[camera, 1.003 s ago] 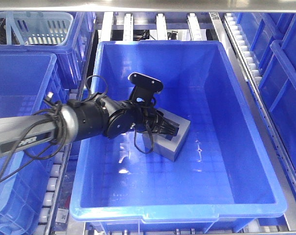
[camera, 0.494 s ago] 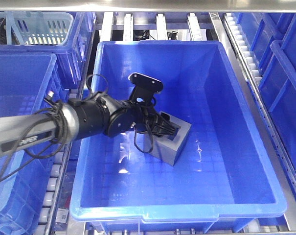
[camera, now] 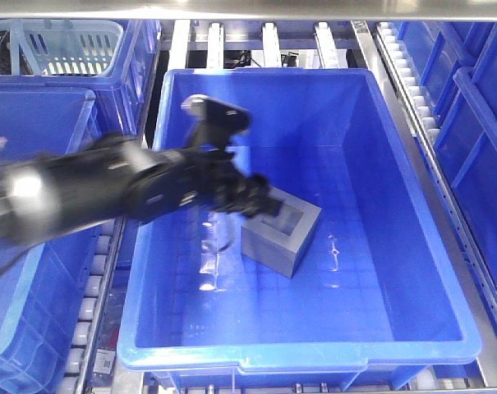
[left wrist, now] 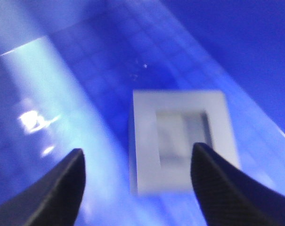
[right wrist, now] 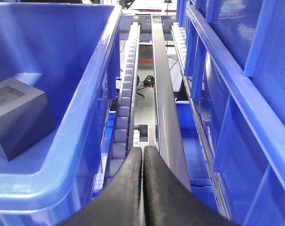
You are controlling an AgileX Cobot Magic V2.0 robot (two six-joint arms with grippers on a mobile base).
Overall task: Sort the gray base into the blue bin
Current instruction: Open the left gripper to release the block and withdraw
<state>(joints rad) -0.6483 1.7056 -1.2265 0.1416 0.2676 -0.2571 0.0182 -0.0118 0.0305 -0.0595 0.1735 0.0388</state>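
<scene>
Left pincer (left wrist: 137, 188) spread apart, empty, above the matte gray cube-like base (camera: 283, 236) resting mid-floor in the bright-blue plastic bin (camera: 412, 271).

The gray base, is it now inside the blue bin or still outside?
Inside. The gray base rests on the floor of the blue bin, recessed opening facing up, with the open left tool above it.
</scene>
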